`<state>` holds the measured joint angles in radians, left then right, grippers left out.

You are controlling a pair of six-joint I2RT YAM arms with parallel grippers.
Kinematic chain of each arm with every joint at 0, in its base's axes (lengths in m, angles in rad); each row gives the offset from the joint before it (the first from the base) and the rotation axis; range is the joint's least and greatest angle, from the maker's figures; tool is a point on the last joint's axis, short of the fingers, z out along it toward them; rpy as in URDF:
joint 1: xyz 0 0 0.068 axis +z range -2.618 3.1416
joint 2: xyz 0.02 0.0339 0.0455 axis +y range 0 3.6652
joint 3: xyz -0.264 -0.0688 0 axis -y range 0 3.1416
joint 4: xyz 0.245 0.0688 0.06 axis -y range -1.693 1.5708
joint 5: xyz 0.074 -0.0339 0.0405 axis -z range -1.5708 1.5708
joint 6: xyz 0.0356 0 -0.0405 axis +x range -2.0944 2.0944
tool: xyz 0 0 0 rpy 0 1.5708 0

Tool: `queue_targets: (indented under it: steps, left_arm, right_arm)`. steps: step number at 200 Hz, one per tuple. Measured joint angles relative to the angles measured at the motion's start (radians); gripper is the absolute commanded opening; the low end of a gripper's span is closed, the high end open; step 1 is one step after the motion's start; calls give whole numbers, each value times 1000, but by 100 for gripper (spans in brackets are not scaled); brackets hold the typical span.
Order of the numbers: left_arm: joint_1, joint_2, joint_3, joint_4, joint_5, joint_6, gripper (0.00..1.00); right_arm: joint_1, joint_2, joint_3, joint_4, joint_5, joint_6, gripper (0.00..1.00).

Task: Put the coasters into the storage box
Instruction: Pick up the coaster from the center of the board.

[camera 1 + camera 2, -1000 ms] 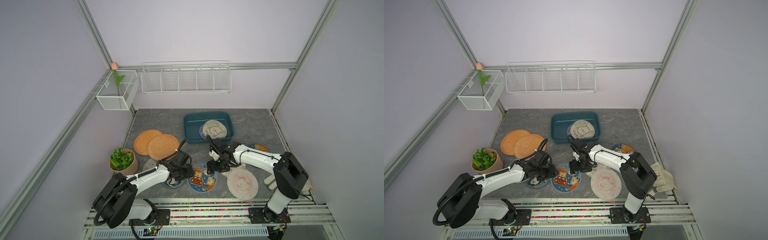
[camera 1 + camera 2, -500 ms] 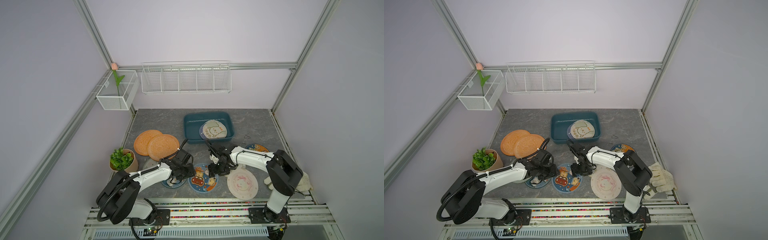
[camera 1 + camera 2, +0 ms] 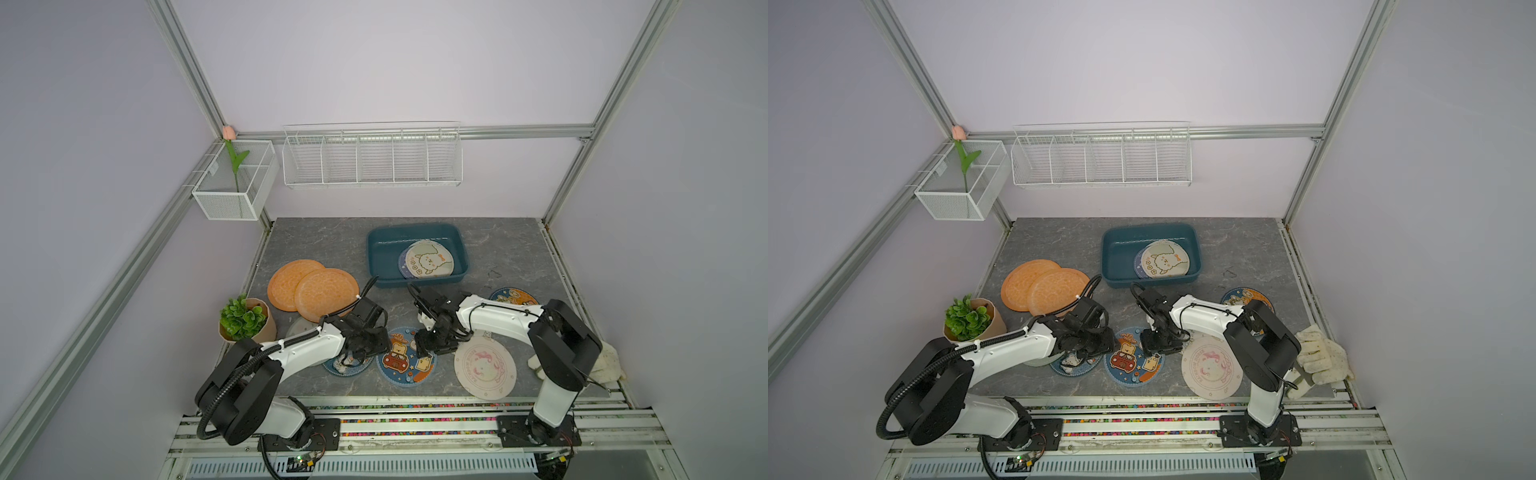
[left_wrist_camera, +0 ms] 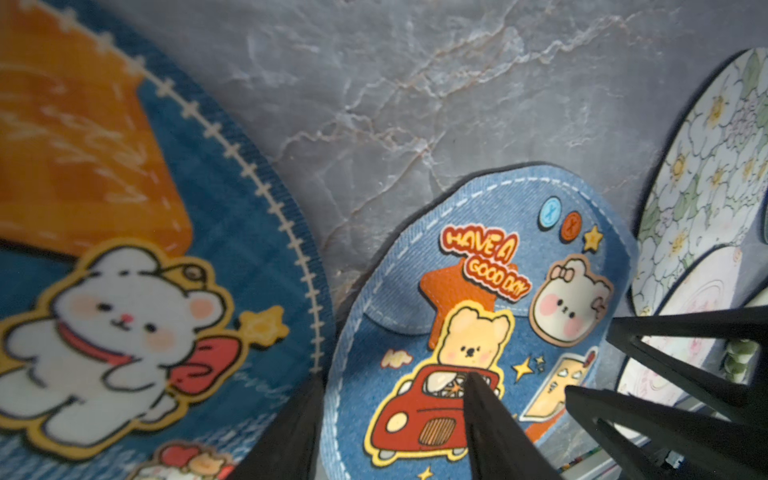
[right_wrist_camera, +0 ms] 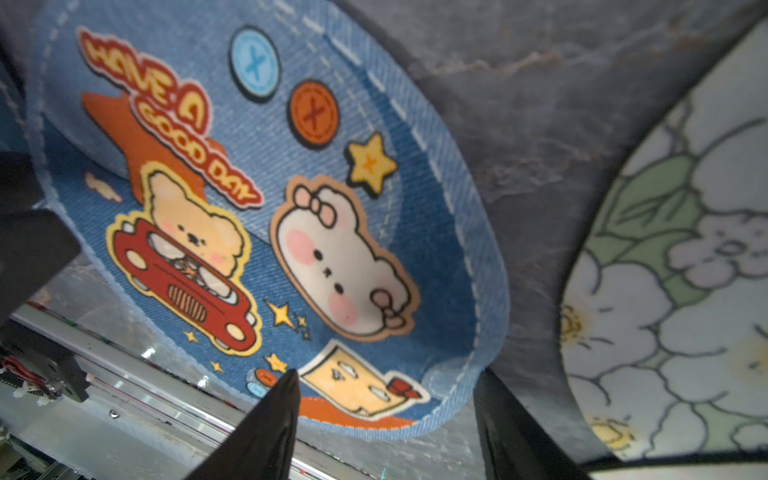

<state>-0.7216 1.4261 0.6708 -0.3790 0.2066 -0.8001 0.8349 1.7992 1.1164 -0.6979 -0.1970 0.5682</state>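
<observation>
The teal storage box (image 3: 382, 257) stands at the back with a cream lamb coaster (image 3: 428, 259) on top of others. A denim-blue bear-and-car coaster (image 3: 399, 363) (image 4: 478, 291) (image 5: 332, 208) lies near the front. My left gripper (image 3: 359, 353) (image 4: 392, 380) is open at its left edge, one finger over the red car. My right gripper (image 3: 424, 349) (image 5: 386, 376) is open astride its upturned right rim. Beside it lie a darker blue rabbit coaster (image 4: 124, 316), a cream pink coaster (image 3: 484, 368), two orange coasters (image 3: 309, 284) and a blue-orange coaster (image 3: 513, 297).
A potted plant (image 3: 245, 322) stands at the front left, beside my left arm. White gloves (image 3: 1320, 361) lie at the front right edge. A floral pale green coaster (image 5: 685, 270) lies close to my right gripper. Wire baskets (image 3: 372, 160) hang on the back wall.
My right gripper has come forward and down onto the bear coaster's right rim, its jaws narrowing. The left gripper has barely shifted at the coaster's left edge.
</observation>
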Motion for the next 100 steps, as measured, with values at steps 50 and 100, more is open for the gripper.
queue_targets:
  steps: [50,100]
  left_arm:
    - [0,8,9,-7,4,12,54]
    - [-4,13,20,-22,4,24,55]
  right_arm:
    - [5,21,18,19,-9,18,46]
    - [6,35,22,34,-13,13,11]
